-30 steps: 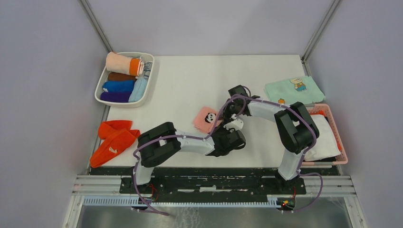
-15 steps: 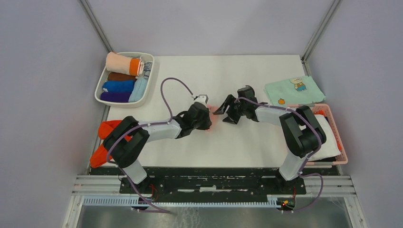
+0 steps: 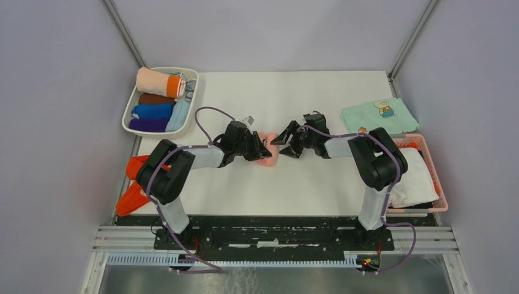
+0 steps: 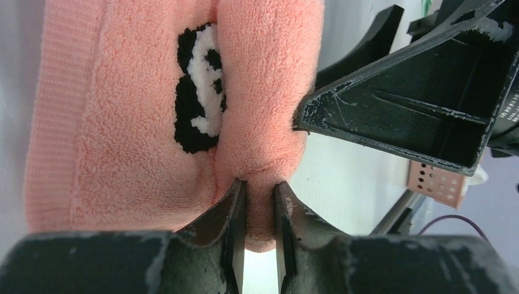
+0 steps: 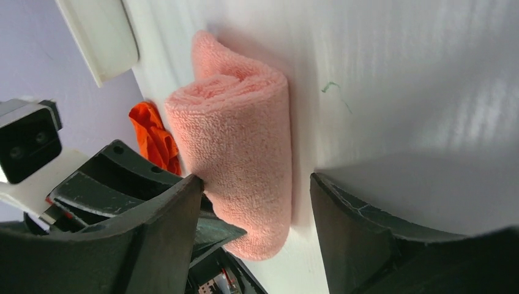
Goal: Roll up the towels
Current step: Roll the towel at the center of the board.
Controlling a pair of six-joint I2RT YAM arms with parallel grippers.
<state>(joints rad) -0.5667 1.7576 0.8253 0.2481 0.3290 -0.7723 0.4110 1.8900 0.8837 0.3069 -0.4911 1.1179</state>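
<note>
Table (image 3: 245, 92): pink towel (image 4: 263, 92) in left claw (image 4: 259, 195)

A white bin (image 3: 156, 133) is set at ten o'clock on the table (image 3: 245, 98). A mint-green bear-print cloth (image 3: 378, 116) is spread at two o'clock, and a pink basket (image 3: 432, 168) is placed at three o'clock.

A pale pink towel (image 3: 268, 155) with a black-and-white panda print is held partly rolled in the left claw at mid-tabletop (image 3: 257, 98) — one side curled into a soft cylinder. The red-orange towels (image 3: 144, 181) sit crumpled at its left edge.
</note>
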